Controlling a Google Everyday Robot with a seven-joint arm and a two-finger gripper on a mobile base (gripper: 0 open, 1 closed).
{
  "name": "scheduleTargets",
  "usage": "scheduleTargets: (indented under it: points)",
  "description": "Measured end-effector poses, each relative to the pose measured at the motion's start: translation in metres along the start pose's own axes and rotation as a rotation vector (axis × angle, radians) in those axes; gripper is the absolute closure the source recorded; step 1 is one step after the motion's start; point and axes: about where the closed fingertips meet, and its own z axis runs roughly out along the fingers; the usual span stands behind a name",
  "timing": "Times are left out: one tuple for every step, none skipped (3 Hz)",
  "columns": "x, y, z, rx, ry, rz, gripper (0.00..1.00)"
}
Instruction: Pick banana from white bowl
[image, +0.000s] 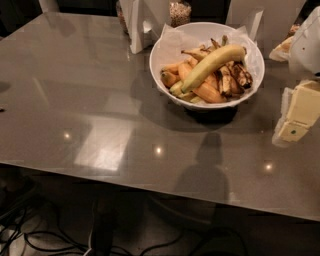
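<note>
One glossy grey table (75, 100) is shown bearing the whole arrangement. The white bowl (152, 57), lined with crumpled white paper (172, 37), is set well apart from the gripper (297, 117), up and to its left in view. The gripper, a cream claw, is held at the right edge above the table. Nothing is seen held in it, and whether it is apart or together cannot be told. A white upright block (137, 25) is placed beyond the bowl, farther from the gripper.

The banana (212, 62), yellow-green and the longest, is laid across the top of the heap, so it is judged reachable from above. Shorter orange bananas (207, 92) and blackened ones (241, 75) are packed beneath and beside it and may be disturbed. A jar (180, 11) is seen behind the bowl.
</note>
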Motion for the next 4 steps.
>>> scheduleTargets:
  points:
    - [0.000,0.000,0.000,0.000,0.000,0.000,0.00]
    - [-0.007,-0.012,0.005,0.046,-0.044,-0.039,0.00]
    - [-0.026,-0.032,0.019,0.104,-0.137,-0.115,0.00]
    - [-0.054,-0.059,0.030,0.141,-0.223,-0.220,0.00]
